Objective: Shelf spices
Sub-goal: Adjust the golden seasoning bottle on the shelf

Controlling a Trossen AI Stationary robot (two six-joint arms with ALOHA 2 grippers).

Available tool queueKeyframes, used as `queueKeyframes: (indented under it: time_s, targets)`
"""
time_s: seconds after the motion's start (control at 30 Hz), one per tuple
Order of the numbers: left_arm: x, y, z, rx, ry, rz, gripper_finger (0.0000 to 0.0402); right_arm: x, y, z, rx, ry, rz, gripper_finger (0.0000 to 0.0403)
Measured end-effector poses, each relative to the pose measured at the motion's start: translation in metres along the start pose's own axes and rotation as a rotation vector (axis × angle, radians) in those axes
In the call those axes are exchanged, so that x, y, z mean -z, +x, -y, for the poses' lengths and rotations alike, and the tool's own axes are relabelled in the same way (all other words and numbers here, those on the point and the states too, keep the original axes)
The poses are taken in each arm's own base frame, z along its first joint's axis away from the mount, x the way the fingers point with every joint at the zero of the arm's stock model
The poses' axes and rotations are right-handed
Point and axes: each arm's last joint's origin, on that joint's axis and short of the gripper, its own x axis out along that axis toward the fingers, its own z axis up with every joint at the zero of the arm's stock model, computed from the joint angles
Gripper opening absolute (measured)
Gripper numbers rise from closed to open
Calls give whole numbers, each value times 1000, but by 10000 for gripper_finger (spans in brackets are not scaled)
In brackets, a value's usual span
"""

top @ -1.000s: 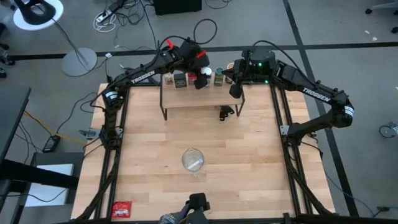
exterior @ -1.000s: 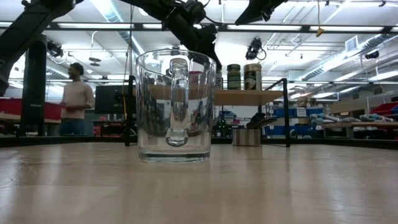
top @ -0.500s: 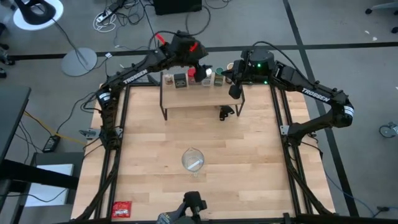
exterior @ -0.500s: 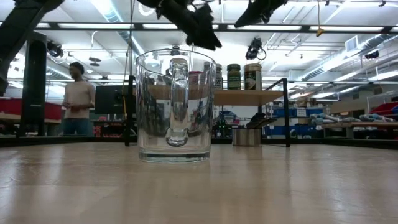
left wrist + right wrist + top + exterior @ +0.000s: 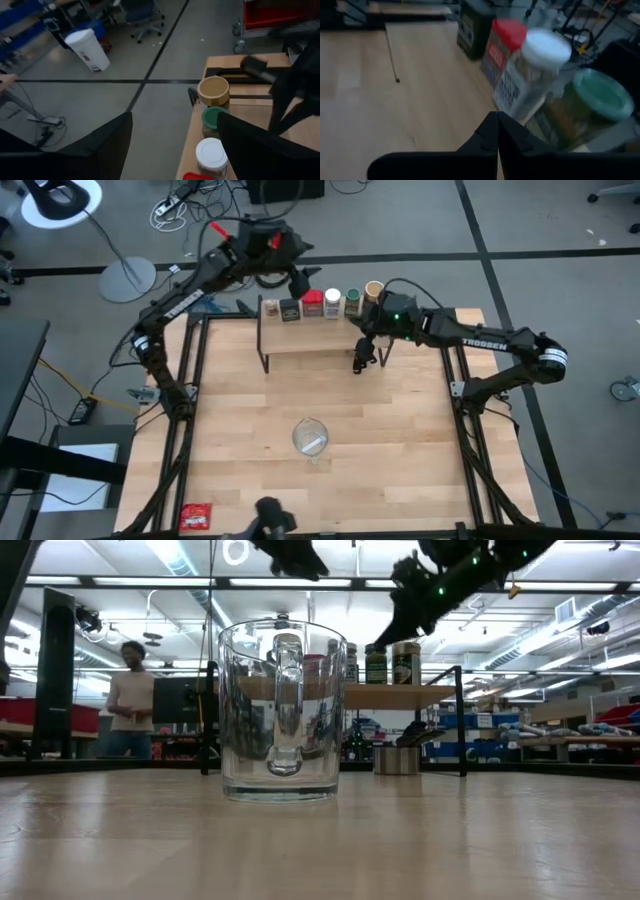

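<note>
Spices stand in a row along the far edge of the shelf (image 5: 320, 340), red tin (image 5: 313, 303) beside white-lidded jar (image 5: 333, 302), while the left gripper (image 5: 297, 280) hangs above and behind them with jaws apart, empty, and the right gripper (image 5: 360, 358), jaws together, sits at the shelf's right end.

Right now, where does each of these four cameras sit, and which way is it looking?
High view: above the table, looking straight down on the shelf and both arms.
Low view: at tabletop height, looking level past a glass mug into the room; arms enter from above.
Left wrist view: on the raised left arm beyond the table's far edge, looking down past its open fingers at the jar lids.
Right wrist view: on the right arm, beside the shelf, over its shut right gripper.
Shared: both wrist views show the white-lidded jar and green-lidded jar.
</note>
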Motion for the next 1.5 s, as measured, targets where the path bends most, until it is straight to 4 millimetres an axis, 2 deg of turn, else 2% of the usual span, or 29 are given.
queueKeyframes:
  time_s: [0.1, 0.23, 0.47, 0.63, 0.87, 0.97, 1.07, 1.23, 1.4, 1.5]
  targets:
    - [-6, -21, -4, -18, -1, 19, 296, 14, 5, -2, 40, 9, -1, 1]
    - [-10, -48, -10, -43, -7, 21, 296, 17, 6, -2, 98, 3, 24, 1]
    - [-5, -82, -20, -101, -45, -47, 296, -8, -17, 6, 191, -101, 221, 1]
    - [5, -85, -23, -98, -94, -120, 296, -33, -50, 38, 290, -85, 303, 1]
    - [15, -78, -22, -73, -122, -159, 296, -56, -81, 85, 168, -9, 218, 17]
    - [18, -74, -22, -68, -124, -162, 296, -60, -84, 97, 116, 7, 122, 45]
    - [21, -71, -21, -61, -128, -176, 296, -61, -81, 104, 85, -8, 22, 90]
    - [22, -70, -20, -52, -133, -177, 296, -53, -63, 106, 23, -48, -142, 185]
    - [22, -70, -19, -51, -156, -183, 296, -47, -46, 108, 3, -44, -190, 279]
    - [23, -71, -19, -47, -157, -193, 296, -46, -43, 109, 10, -38, -195, 317]
